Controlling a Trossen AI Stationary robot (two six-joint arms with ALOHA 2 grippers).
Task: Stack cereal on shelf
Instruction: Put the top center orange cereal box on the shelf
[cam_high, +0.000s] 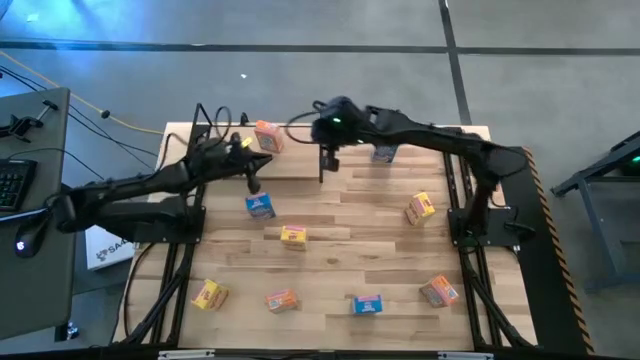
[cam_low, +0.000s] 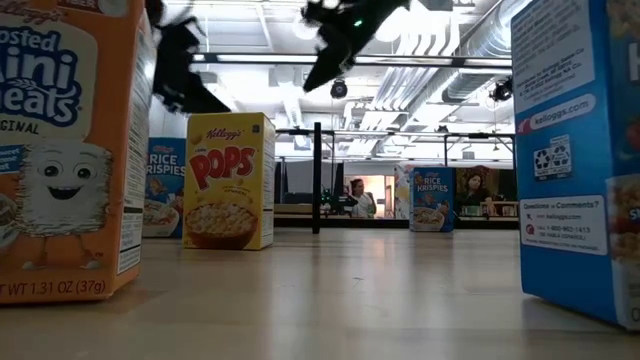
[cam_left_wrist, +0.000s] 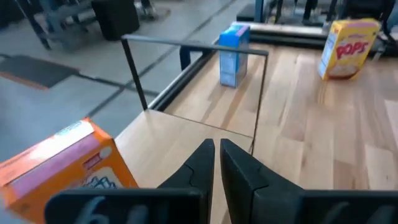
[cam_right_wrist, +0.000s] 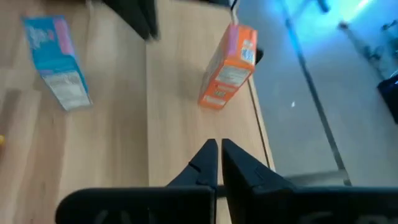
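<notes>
Both grippers' jaws shut, empty, above the shelf (cam_high: 300, 165)

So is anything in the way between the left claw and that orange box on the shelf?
Nothing visible. The left gripper, shut and empty, is over the shelf with the orange box right beside it and bare board between them.

Two dark, cable-trailing jointed arms

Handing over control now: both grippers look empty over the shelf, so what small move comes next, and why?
Probably swing the right gripper toward the blue box just off the shelf. Its fingers are shut and hold nothing, only one orange box stands on the shelf, and most cereal remains on the table.
</notes>
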